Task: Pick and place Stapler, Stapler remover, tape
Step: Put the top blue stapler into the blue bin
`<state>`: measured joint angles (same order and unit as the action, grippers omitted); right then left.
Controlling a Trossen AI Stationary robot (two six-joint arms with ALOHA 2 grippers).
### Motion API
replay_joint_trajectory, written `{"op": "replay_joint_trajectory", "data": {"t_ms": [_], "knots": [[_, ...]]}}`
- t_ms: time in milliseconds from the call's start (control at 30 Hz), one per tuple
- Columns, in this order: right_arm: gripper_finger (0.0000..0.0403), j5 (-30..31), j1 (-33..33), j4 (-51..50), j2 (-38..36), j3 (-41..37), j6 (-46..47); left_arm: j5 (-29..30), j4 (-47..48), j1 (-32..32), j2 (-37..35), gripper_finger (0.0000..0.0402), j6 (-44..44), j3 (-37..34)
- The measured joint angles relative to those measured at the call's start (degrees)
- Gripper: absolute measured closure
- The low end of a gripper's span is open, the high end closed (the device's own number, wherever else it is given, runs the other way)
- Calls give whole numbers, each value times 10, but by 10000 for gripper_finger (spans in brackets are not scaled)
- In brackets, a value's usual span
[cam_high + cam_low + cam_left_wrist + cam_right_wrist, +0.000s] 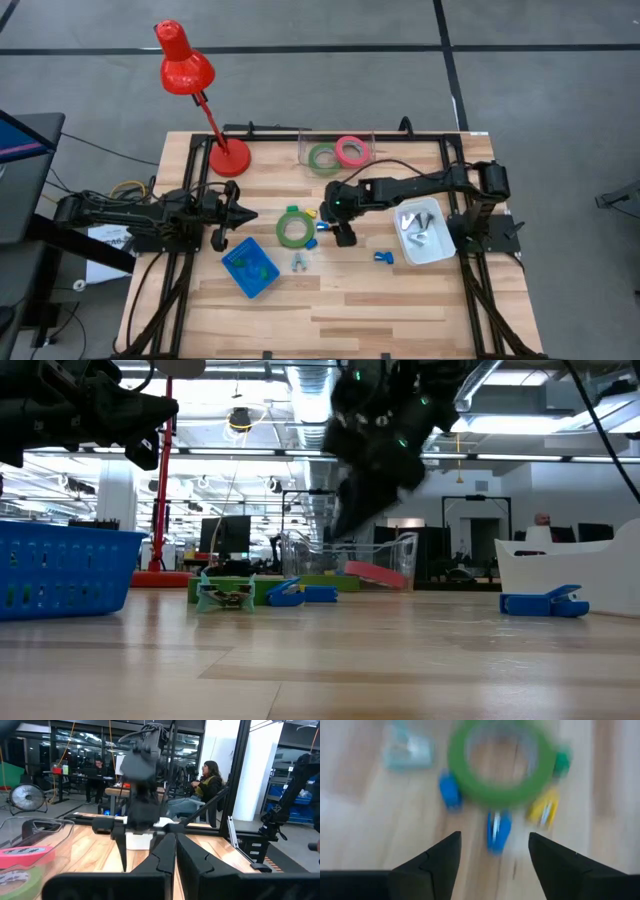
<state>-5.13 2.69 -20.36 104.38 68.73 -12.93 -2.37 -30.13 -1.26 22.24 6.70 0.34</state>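
the right gripper (pixel 492 855) is held spread just above the small blue piece (pixel 497 831), with the green tape (pixel 501 762) lying just beyond it, while the left gripper (pixel 243 214) is kept pressed together farther off.

The right pincer (pixel 334 222) is dark, with a small green light on its arm. Just beside its tips lies a green ring of tape (pixel 294 228); small blue, yellow and green pieces lie around the ring. Beyond the pincer, in a clear bin (pixel 338 150), lie a second green ring (pixel 323 158) and a pink-red ring (pixel 351 151). The table (pixel 360 300) is pale wood in planked strips. A blue basket (pixel 250 269) holds green and blue bits. A white tray (pixel 424 235) carries grey metal pieces. The lamp (pixel 190 72) is bright red. The left pincer (pixel 243 214) is dark too.
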Motion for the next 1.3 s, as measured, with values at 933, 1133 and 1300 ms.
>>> {"op": "replay_joint_trajectory", "data": {"t_ms": [933,1133,1300], "knots": [[127,5,6,7,47,29,4,0,0,0,0,394,0,0],[127,5,4,-13,75,36,-3,0,0,0,0,394,0,0],[127,5,4,-11,108,57,-5,0,0,0,0,394,0,0]]}}
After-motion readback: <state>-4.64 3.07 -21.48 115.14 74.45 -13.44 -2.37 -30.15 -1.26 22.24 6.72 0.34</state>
